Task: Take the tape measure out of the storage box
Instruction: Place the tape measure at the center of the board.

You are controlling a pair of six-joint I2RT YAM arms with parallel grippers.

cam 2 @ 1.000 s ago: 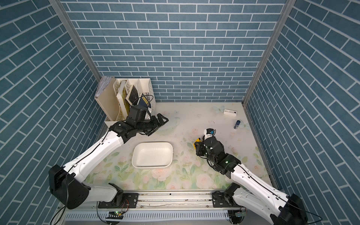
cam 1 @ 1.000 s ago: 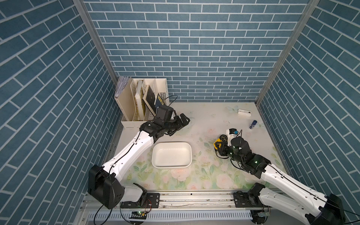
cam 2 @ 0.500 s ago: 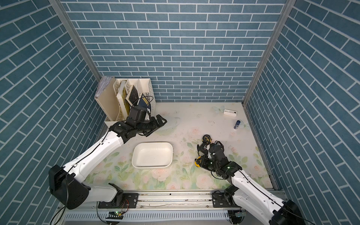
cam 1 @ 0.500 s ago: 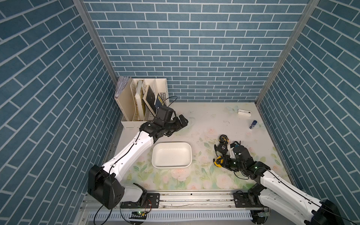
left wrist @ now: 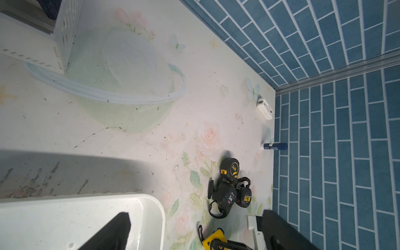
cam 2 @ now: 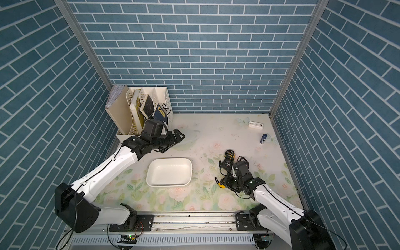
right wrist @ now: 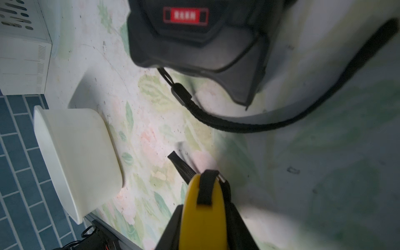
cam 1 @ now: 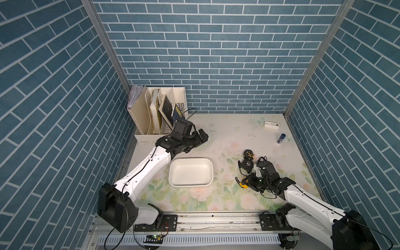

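Yellow plastic is showing between the jaws of the right gripper [cam 1: 248, 184], which is clamping narrowly on the yellow tape measure [right wrist: 202, 207]. It is holding it low over the floral mat [cam 1: 223, 134], to the right of the storage box [cam 1: 190, 173] and well clear of its rim. The tape measure's black wrist strap [right wrist: 184, 166] is trailing toward the mat. Whether the case itself is touching down, the views are not settling.

In both top views the storage box is sitting empty, so the lifting-out part is looking finished and the step in hand is the set-down. Just beyond the right gripper, a cluster of black tape measures [left wrist: 225, 197] is lying on the mat. The large one is looming close in the right wrist view, and its strap loop is curving between it and the yellow case.

The next move is calling for a short lowering onto open mat on the near side of that cluster, then a release without snagging either strap.

The left gripper [cam 1: 203, 136] is hanging with its jaws spread wide and gripping nothing, beyond the far edge of the box, toward its far-right corner, in front of the cream file organizer [cam 1: 160, 112].
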